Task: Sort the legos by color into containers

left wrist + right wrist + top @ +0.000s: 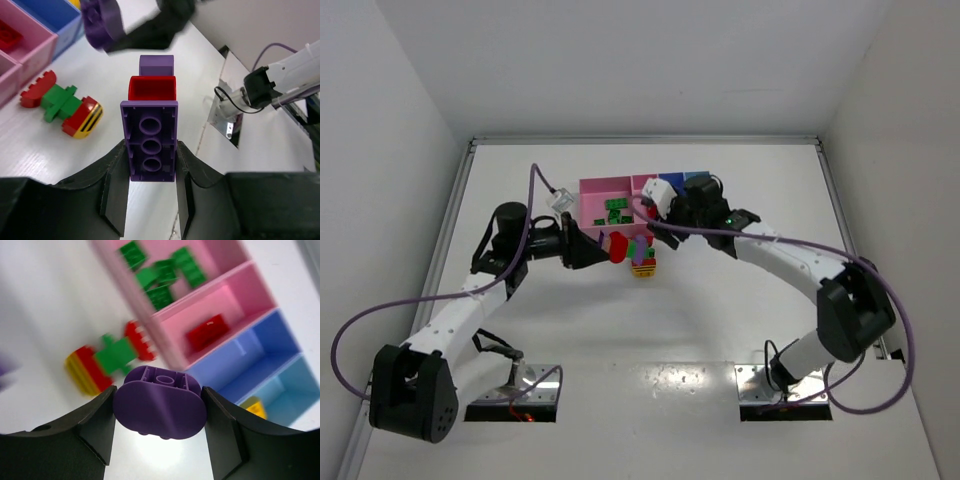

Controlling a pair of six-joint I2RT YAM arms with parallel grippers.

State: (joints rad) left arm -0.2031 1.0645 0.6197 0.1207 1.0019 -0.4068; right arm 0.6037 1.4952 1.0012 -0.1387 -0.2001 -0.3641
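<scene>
brick stack (pixel 150 150): purple, red, green, purple
rounded brick (pixel 160 402): purple
clump (pixel 62 105): red, green, yellow striped black
wide bin (pixel 222 255): pink; green bricks (pixel 167 272)
narrow bin (pixel 225 297): pink; red brick (pixel 207 332)
third bin (pixel 260 347): blue
end bin (pixel 295 385): light blue; yellow brick (pixel 255 405)

Bright, even light; glare on the table (pixel 670 378), soft blur over the containers (pixel 235 300).

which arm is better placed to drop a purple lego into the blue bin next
Right. The right fingers hold a lone purple piece just by the purple-blue bin. The left fingers grip a mixed purple, red and green stack, farther from it.
</scene>
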